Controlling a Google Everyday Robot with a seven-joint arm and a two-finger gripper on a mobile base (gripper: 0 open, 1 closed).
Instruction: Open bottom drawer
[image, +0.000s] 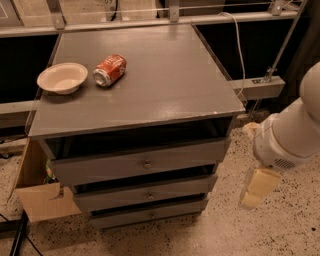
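- Jaw spacing is wide for the gripper (257, 189); it is seen as two pale yellow fingers pointing down and slightly left.
- The gripper is held low at the right of the grey cabinet (170, 85), apart from it, above the speckled floor (295, 235) and roughly level with the middle drawer (145, 194).
- Nothing is touched by the gripper.
- The gripper is carried by the white arm (295, 130), which enters from the right edge and is angled down to the left.
- The bottom drawer (125, 218) is found lowest in the cabinet's front, just above the floor, with its small round knob (151, 216) at the middle of its shallow grey front.
- Its front is not drawn out past the middle drawer's front; a dark gap is seen between the two.
- The top drawer (115, 167) is placed above them, with a taller front and a wide dark opening under the cabinet top.
- A pale bowl (62, 77) is set upright near the left edge of the cabinet top.
- A red can (110, 70) is laid on its side just right of the bowl, apart from it.
- A cardboard box (45, 200) is stood on the floor against the cabinet's left side.
- A white cable (240, 50) is hung behind the cabinet's right rear corner.
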